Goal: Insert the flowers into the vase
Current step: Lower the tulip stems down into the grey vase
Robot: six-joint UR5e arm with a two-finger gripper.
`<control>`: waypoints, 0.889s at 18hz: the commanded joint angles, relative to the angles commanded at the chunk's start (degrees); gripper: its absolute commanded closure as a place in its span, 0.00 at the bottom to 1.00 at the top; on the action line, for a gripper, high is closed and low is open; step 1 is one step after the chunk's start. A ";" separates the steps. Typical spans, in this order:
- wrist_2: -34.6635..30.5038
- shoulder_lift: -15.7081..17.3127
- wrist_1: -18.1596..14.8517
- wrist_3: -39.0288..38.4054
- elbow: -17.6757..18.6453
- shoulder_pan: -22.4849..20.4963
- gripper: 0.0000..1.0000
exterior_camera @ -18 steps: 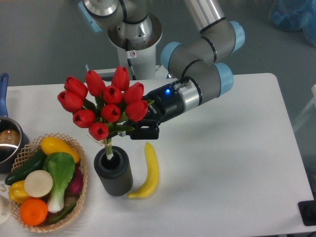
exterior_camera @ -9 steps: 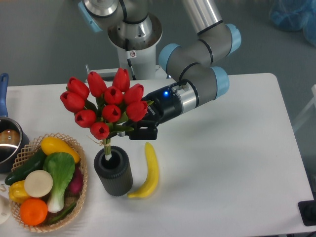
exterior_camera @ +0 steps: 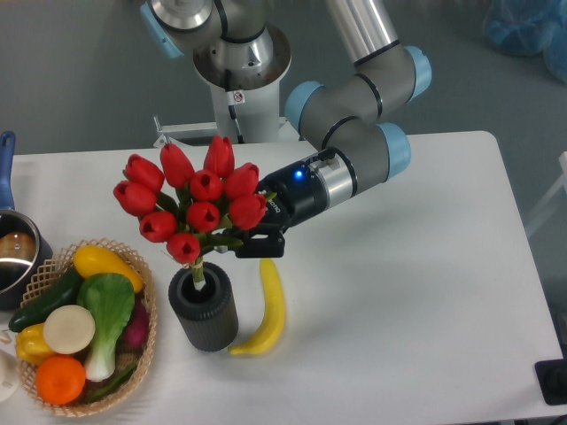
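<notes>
White table (exterior_camera: 399, 310), grey wall behind. Centre: gripper (exterior_camera: 252, 241), reaching in from the right, jaws closed on the flowers (exterior_camera: 190, 208) just below the buds, holding the bunch upright so the stems point down. Lower left of centre: vase (exterior_camera: 204, 310), stem ends just above its mouth; insertion not yet begun. Banana (exterior_camera: 268, 305) touching the vase's right side. Basket (exterior_camera: 146, 341) of vegetables at lower left. Pot (exterior_camera: 13, 252) at left edge.
</notes>
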State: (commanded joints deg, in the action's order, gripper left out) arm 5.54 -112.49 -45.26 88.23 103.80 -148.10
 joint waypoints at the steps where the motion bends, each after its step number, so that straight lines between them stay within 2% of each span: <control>1: 0.00 -0.27 -0.09 0.62 0.00 0.00 0.70; 8: -0.18 -1.32 0.00 1.94 2.63 0.09 0.70; 12: -0.18 -2.46 0.00 7.81 6.14 0.18 0.70; 16: -0.26 -2.82 -0.09 8.62 6.68 0.44 0.70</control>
State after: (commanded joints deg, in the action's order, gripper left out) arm 5.27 -115.31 -45.35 96.85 110.48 -147.66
